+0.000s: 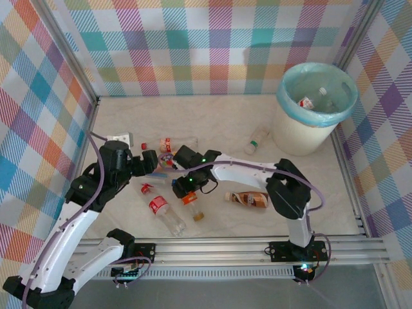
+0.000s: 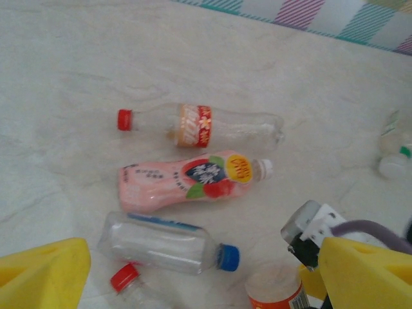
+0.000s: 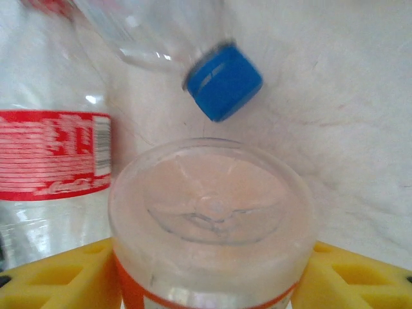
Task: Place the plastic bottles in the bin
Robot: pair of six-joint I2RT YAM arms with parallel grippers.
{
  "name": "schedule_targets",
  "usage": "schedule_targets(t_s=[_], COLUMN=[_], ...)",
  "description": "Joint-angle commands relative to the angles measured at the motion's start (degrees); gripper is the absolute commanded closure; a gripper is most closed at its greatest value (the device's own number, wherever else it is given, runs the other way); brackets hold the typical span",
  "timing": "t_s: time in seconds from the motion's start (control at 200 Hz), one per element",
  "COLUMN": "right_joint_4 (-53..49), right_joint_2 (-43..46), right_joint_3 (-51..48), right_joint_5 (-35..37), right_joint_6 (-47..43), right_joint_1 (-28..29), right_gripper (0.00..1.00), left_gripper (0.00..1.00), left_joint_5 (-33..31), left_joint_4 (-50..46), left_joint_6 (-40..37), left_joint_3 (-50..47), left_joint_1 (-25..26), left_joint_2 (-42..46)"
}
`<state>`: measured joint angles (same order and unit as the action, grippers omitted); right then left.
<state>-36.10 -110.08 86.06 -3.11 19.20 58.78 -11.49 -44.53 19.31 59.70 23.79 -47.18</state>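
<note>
Now the right claw (image 3: 206,273) straddles the orange-label bottle (image 3: 212,206); whether it pinches yet I cannot tell. Squeeze evenly on the body. Left claw (image 2: 203,277) is spread.

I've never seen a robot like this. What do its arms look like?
The left arm and right arm are smooth white tubes linked by chunky black joints, with a lilac cable trailing along each. The left tool and right tool have blocky yellow fingers.
</note>
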Motion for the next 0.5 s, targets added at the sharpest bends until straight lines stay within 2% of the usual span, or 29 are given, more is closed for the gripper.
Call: schedule_targets(t_s=[0.0,0.135,0.285,0.495], right_joint_4=[-0.68,0.0,0.94,4.25], right_joint_2=[6.54,11.31,16.26,22.33], right_joint_3=[1.75,2.6,3.32,5.33], right_joint_5=[4.42,7.54,10.92,14.27], right_joint_6=[-1.8,-4.39,-7.33,-14.23], right_joint_1=[-1.14,-3.31,-6.96,-16.33], right_gripper=[0.39,0.42,0.43,0.43], left_gripper=[0.1,0.12,0.13,0.15], left_joint_5=[4.18,8.3,12.55,19.68], left_joint_4=[5.25,10.65,13.35,18.52], left_joint_6=[1.82,3.11,3.18,3.47], left_joint_3=[2.72,3.73,10.19,21.69], left_joint_1=[-0.59,-0.59,-0.55,0.49], left_joint_2=[-2.06,-5.78,-12.4,-23.88])
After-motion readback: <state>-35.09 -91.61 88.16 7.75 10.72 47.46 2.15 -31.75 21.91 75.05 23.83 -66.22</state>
